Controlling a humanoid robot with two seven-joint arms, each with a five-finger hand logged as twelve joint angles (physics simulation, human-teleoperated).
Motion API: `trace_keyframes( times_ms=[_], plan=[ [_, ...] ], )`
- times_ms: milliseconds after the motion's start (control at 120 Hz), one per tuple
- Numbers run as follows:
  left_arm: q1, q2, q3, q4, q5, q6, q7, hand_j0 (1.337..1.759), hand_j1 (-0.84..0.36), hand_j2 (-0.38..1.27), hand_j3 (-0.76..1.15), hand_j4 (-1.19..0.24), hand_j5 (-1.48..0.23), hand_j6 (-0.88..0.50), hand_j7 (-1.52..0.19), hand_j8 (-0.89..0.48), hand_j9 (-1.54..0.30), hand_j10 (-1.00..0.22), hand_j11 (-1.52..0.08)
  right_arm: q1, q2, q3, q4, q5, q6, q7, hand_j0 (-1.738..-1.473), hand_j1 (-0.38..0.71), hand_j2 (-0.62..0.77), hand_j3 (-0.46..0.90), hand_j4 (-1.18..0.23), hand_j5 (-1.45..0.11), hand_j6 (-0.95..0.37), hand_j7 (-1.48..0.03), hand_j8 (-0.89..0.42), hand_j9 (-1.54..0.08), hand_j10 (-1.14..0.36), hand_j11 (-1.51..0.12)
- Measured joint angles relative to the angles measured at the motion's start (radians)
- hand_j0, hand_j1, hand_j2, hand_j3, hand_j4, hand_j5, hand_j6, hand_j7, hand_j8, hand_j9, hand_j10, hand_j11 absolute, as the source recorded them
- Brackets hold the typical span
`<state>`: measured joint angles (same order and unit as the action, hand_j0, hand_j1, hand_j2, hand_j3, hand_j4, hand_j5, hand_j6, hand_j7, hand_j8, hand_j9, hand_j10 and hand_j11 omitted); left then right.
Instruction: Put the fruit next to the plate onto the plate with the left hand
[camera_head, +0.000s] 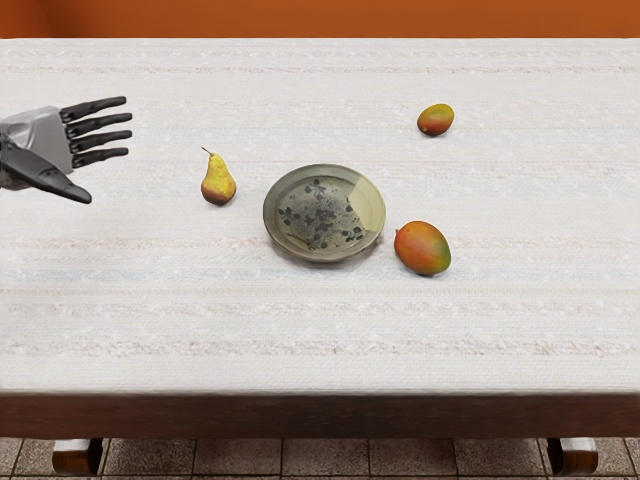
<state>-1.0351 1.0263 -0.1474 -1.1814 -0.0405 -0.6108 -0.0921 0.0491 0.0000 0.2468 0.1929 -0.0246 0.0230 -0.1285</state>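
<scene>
Hovering at the left end of the bench (320, 330), the left hand (45, 152) has its fingers (100, 121) spread and straight, with the thumb angled below them, and it holds nothing. The fingertips point toward the fruit.

Nearest beyond the fingertips, though apart from them, a yellow pear (218, 184) stands upright with its stem up. Just past the pear, farther from the fingers, lies the patterned plate (372, 198), with no fruit on it. On the side of the plate away from the fingers, a large red-green mango (422, 248) rests just beside the rim, almost touching it. Farthest from the fingers, and well apart from the plate, sits a smaller mango (435, 119).

The step in hand looks like the opening reach, since nothing is grasped yet. The large mango is closer to the rim and the pear is closer to the fingers, so which fruit is meant cannot be settled outright. The next move calls for carrying the open fingers over the chosen fruit, lowering them around it and closing them before any lift.
</scene>
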Motion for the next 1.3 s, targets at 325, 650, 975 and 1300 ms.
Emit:
trace_keyframes(
  times_ms=[325,650,975,1300],
  plan=[
    [-0.003,-0.060,0.002,0.039,0.039,0.000,0.001,1.658,0.35,0.00,0.00,0.00,0.00,0.00,0.00,0.00,0.00,0.00,0.00,0.000,0.000,-0.002,0.000,0.000,0.001,0.000,-1.658,-0.32,-0.01,0.00,-0.03,-0.04,-0.03,-0.04,-0.03,-0.04,-0.03,-0.04],
    [-0.103,-0.202,0.000,0.340,0.326,0.000,0.002,1.658,0.35,0.00,0.00,0.00,0.00,0.00,0.00,0.00,0.00,0.00,0.00,0.000,0.000,-0.004,0.000,0.000,0.002,-0.002,-1.658,-0.32,-0.01,0.00,-0.03,-0.04,-0.03,-0.04,-0.03,-0.04,-0.03,-0.04],
    [-0.096,-0.279,0.005,0.464,0.538,0.000,0.001,1.658,0.35,0.00,0.00,0.00,0.00,0.00,0.00,0.00,0.00,0.00,0.00,0.000,0.000,-0.003,-0.001,0.000,0.002,-0.002,-1.658,-0.32,-0.01,0.00,-0.03,-0.04,-0.03,-0.04,-0.03,-0.04,-0.03,-0.04],
    [-0.066,-0.343,0.008,0.472,0.719,0.000,-0.011,1.658,0.35,0.00,0.00,0.00,0.00,0.00,0.00,0.00,0.00,0.00,0.00,0.000,0.000,-0.002,-0.001,0.000,0.002,-0.002,-1.658,-0.32,-0.01,0.00,-0.03,-0.04,-0.03,-0.04,-0.03,-0.04,-0.03,-0.04]
  ],
)
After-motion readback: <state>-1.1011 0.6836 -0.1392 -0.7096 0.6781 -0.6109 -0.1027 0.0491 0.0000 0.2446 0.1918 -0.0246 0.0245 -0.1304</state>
